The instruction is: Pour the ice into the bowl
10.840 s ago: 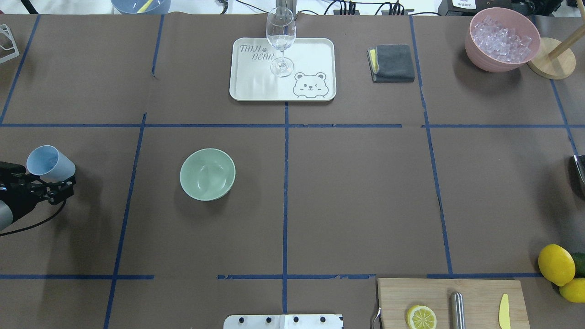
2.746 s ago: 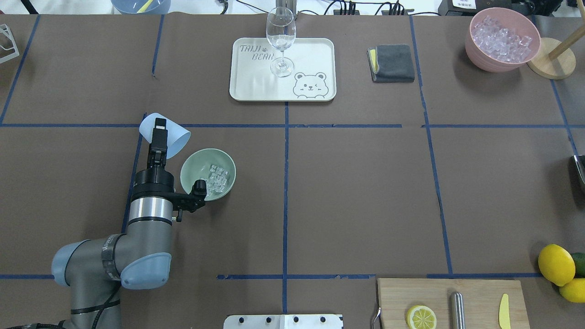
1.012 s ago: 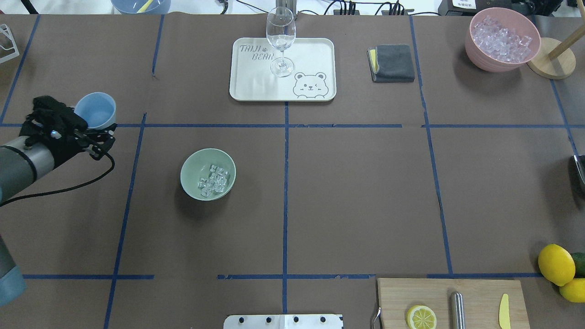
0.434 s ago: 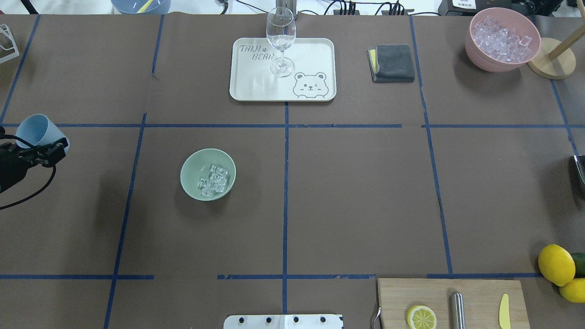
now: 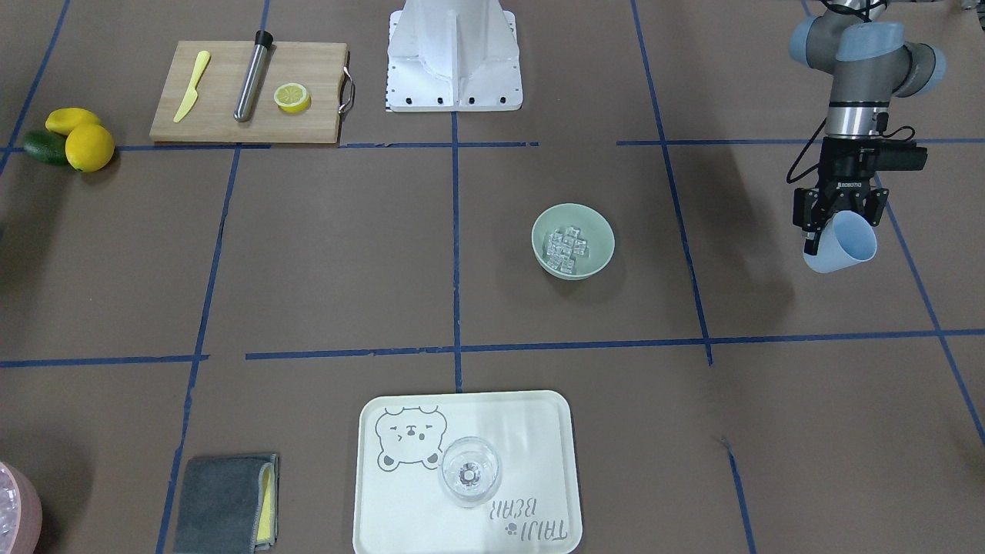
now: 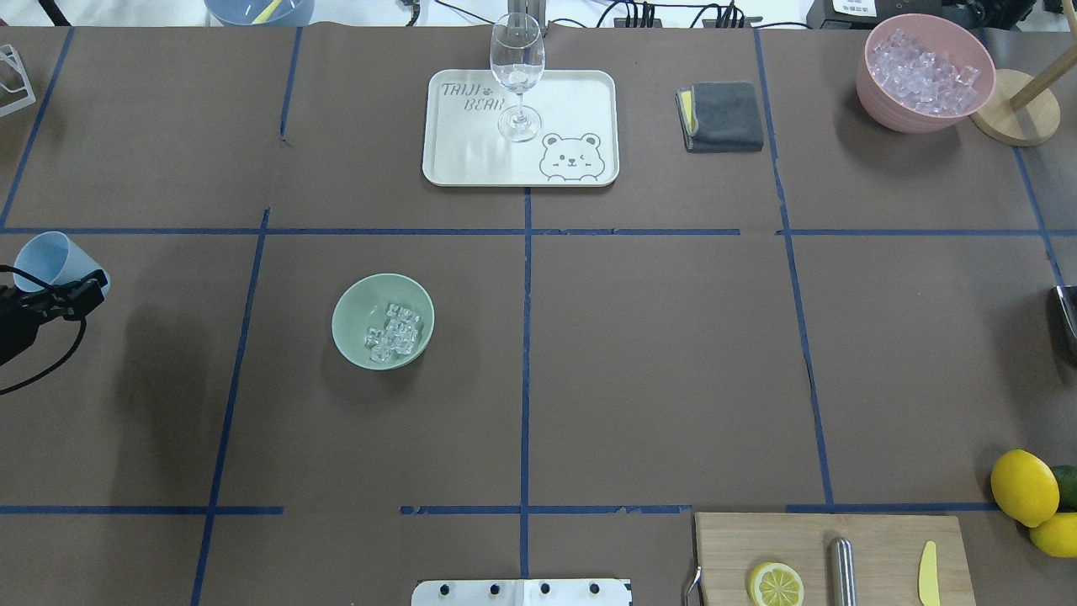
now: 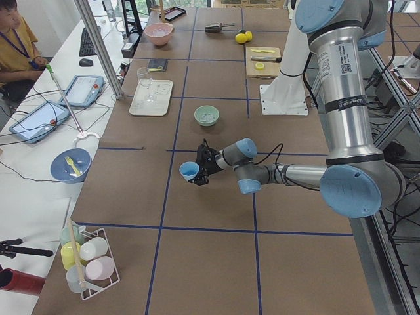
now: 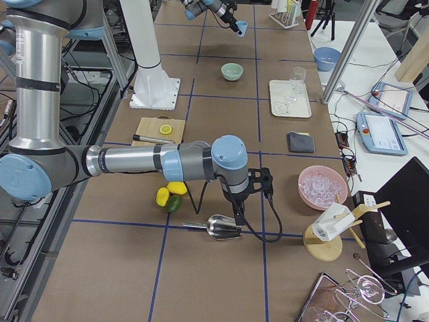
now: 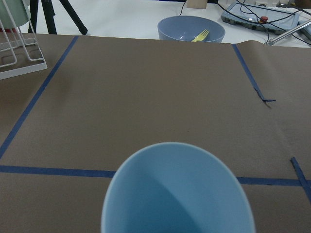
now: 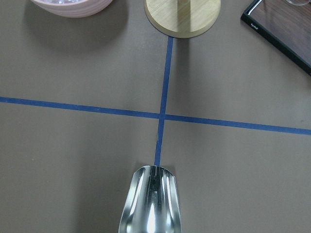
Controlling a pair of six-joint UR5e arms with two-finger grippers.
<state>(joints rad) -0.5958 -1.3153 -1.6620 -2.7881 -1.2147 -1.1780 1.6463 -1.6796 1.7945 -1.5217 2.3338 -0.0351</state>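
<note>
The sage-green bowl (image 6: 351,337) stands left of the table's middle with a handful of clear ice cubes (image 6: 392,332) in it; the front view also shows the bowl (image 5: 599,229) and the ice (image 5: 565,245). My left gripper (image 6: 63,284) is at the far left edge, well left of the bowl, shut on a light blue cup (image 6: 46,257) held above the table. The left wrist view shows the cup (image 9: 177,194) empty. My right gripper (image 8: 238,216) is at the far right, open and empty above a metal scoop (image 10: 150,201) on the table.
A pink bowl of ice (image 6: 924,71) stands back right beside a wooden stand (image 6: 1014,109). A white tray (image 6: 572,101) with a wine glass (image 6: 517,71) and a grey cloth (image 6: 721,115) are at the back. A cutting board (image 6: 875,547) and lemons (image 6: 1024,486) are at the front right.
The bowl was empty at first; the left gripper tipped the cup over it and ice fell in. Since then the left arm has drawn back to the far left edge with the cup.
</note>
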